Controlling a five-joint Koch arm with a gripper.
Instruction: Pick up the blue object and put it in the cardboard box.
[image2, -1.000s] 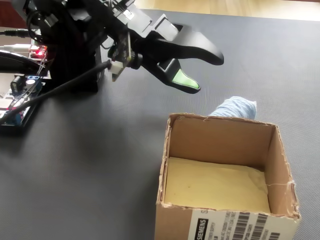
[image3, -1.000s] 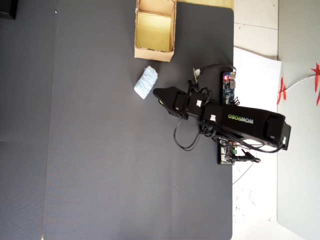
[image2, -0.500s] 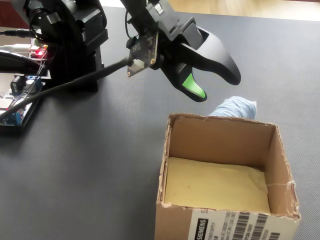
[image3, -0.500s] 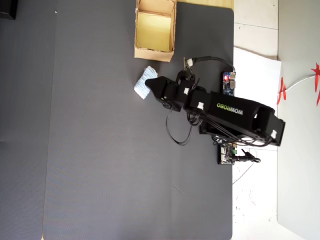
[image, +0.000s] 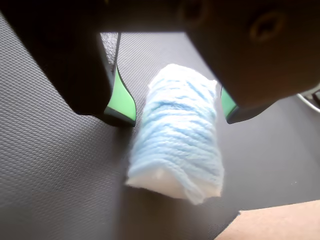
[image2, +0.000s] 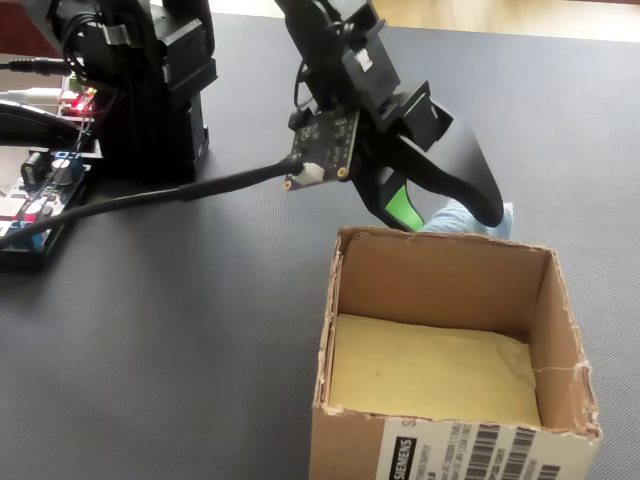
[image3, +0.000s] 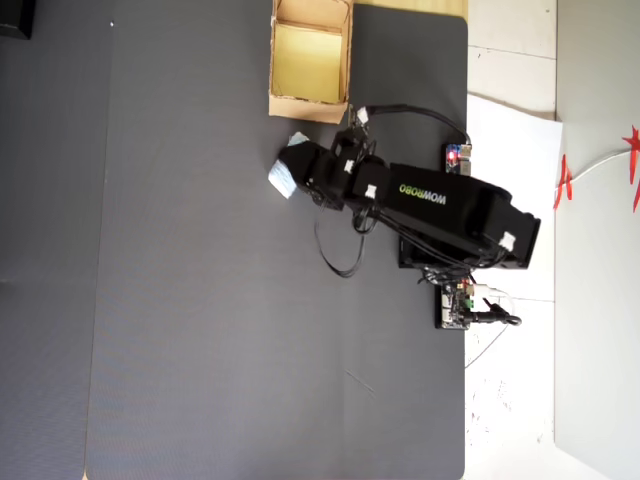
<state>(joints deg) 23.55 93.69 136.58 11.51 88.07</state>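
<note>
Item: gripper (image: 172, 110). Since a second ago it has swung from upper centre of the fixed view toward the lump, and now sits over it. Jaws wide, one green pad (image: 121, 102) on each side of the lump, neither seen touching it in the wrist view.

Item: lump (image: 176, 135). Pale blue, ribbed, lying on the mat (image2: 200, 300), centre of the wrist view. In the fixed view only a sliver (image2: 447, 218) shows, right of centre behind the box's far wall. In the overhead view it is mostly hidden under the arm, upper centre (image3: 283, 179).

Item: box (image2: 350, 285). Empty, lower right of the fixed view, just beside the lump.

Status: approach judged complete; closing on the lump comes next, then the lift to the box.
</note>
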